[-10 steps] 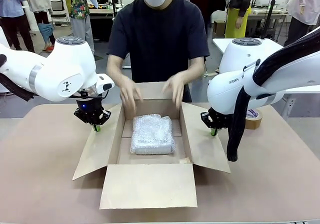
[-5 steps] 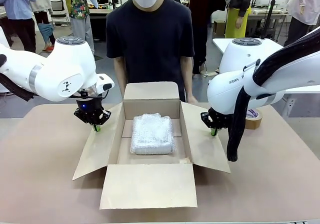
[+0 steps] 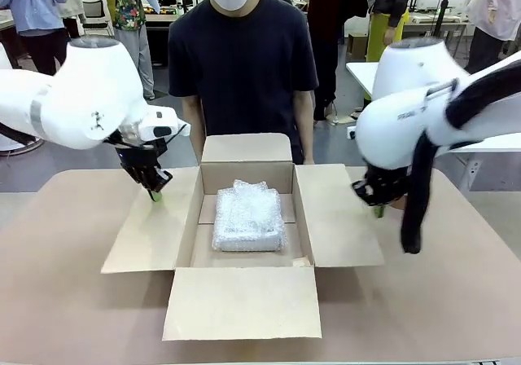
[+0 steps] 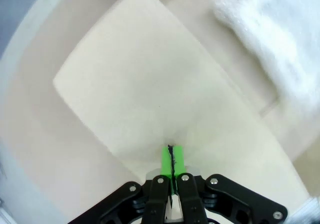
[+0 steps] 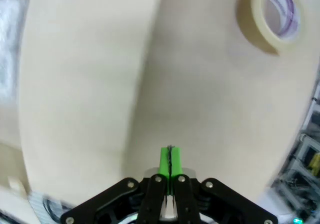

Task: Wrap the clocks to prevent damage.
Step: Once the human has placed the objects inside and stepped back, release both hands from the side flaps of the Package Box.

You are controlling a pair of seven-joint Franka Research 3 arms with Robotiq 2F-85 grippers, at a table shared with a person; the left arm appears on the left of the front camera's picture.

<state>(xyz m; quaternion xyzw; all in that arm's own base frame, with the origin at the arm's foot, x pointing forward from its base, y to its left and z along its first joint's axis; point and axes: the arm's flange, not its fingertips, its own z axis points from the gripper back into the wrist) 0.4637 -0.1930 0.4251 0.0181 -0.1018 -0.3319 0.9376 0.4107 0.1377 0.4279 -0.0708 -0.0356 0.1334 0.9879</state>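
— How did things stand?
— The desk [image 3: 65, 300] carried the open box [image 3: 247, 178], with the bubble-wrapped bundle [image 3: 248, 217] in its middle. My left tool [image 3: 155, 194] and right tool [image 3: 378, 211], both pinched together and empty, sat by the side flaps [image 3: 151, 235]. I reckoned folding them inward evenly was best.

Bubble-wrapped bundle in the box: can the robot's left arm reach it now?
Probably yes. The box stands open with nothing over the bundle, and the left end effector sits close by at the left flap. It is shut, so it must open first.
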